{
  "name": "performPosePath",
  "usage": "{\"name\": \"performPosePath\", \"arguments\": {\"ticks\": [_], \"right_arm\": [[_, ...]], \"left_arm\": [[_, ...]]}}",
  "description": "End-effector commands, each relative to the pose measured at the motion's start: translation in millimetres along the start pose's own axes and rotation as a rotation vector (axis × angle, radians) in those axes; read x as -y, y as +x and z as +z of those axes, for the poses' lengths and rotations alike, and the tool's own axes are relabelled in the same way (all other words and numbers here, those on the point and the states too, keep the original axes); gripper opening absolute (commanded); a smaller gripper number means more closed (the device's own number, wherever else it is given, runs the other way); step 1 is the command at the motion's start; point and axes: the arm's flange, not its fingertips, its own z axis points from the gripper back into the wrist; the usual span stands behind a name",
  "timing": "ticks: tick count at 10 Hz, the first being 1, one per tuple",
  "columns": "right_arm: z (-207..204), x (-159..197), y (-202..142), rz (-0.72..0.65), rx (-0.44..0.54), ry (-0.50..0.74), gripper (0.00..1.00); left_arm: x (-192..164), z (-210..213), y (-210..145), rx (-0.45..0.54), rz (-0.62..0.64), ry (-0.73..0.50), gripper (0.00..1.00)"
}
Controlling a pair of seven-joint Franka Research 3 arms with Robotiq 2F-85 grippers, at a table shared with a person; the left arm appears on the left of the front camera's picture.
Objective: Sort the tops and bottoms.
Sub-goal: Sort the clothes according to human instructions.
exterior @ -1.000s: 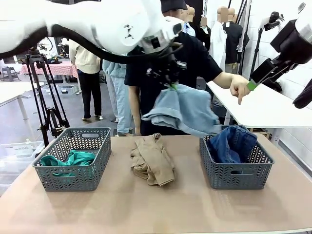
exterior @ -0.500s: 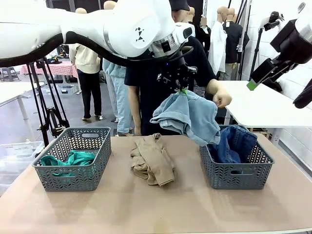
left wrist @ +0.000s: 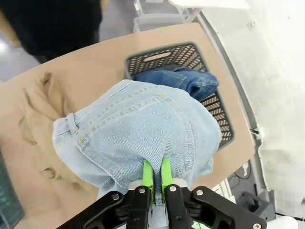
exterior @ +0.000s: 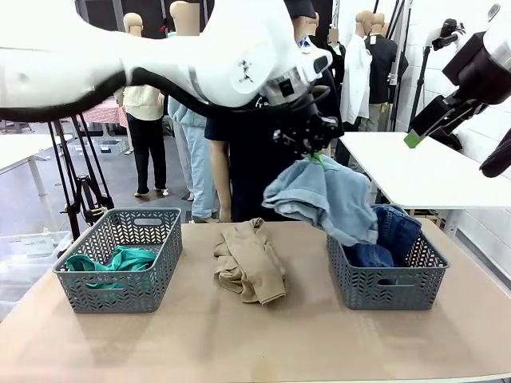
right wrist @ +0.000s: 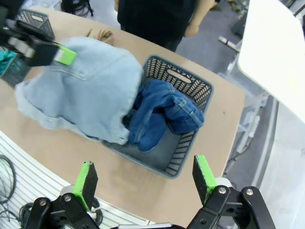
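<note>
The light brown table (exterior: pixel 255 343) carries three items set in a row, each apart from the next. A grey perforated basket (exterior: pixel 112 294) stands upright at the left. A crumpled tan top (exterior: pixel 249 263) lies at the centre. A second grey basket (exterior: pixel 391 289) of the same pattern stands upright at the right.

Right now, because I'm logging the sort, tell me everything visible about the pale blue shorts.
The pale blue shorts are washed light denim with pale stitched seams and a waistband with a belt loop. They hang bunched in the air, pinched at one fold by the left claw, which is shut on them. Their lowest fold droops at the left rim of the right basket, beside the dark blue shorts inside; whether it touches either cannot be told.
</note>
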Motion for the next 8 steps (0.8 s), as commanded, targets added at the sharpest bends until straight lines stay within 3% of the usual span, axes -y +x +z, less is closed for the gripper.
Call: {"name": "performPosePath", "arguments": {"ticks": [1, 5, 8], "right_arm": [[-1.2, -0.9, -0.4, 0.001, -0.01, -0.01, 1.0], [-1.2, -0.9, -0.4, 0.001, -0.01, -0.01, 1.0], [-1.2, -0.9, -0.4, 0.001, -0.01, -0.01, 1.0]], "left_arm": [[21.0, -23.3, 37.6, 0.002, 0.034, -0.11, 0.0], [53.9, -75.7, 66.4, 0.046, 0.07, -0.241, 0.0], [73.3, -122.4, 56.5, -0.016, 0.098, -0.288, 0.0]]}}
